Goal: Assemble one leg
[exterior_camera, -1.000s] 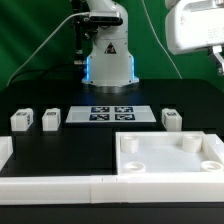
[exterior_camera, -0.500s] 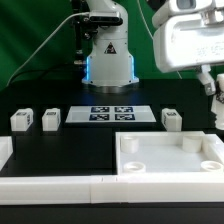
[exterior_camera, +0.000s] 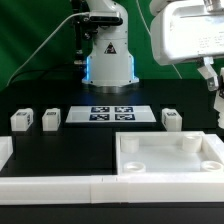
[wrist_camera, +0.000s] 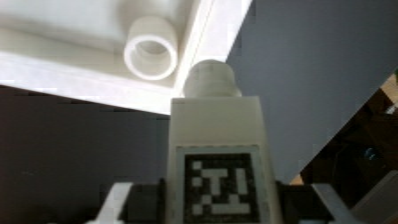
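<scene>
Evidently the gripper (wrist_camera: 217, 205) holds the leg (wrist_camera: 217, 120), jaws pressed on its flat sides. Rigid, light plastic (probably slippery): grip squarely.

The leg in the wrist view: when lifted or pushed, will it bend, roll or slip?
The leg looks like a rigid plastic block, so probably stiff and light. Its flat sides should not roll. Its smooth faces might slip if the gripper holding it squeezes weakly.

outer leg (exterior_camera: 20, 120), inner leg (exterior_camera: 50, 119) at exterior view's left; marker board (exterior_camera: 111, 114) centre; third leg (exterior_camera: 171, 118) right; tray (exterior_camera: 160, 158) before it
</scene>
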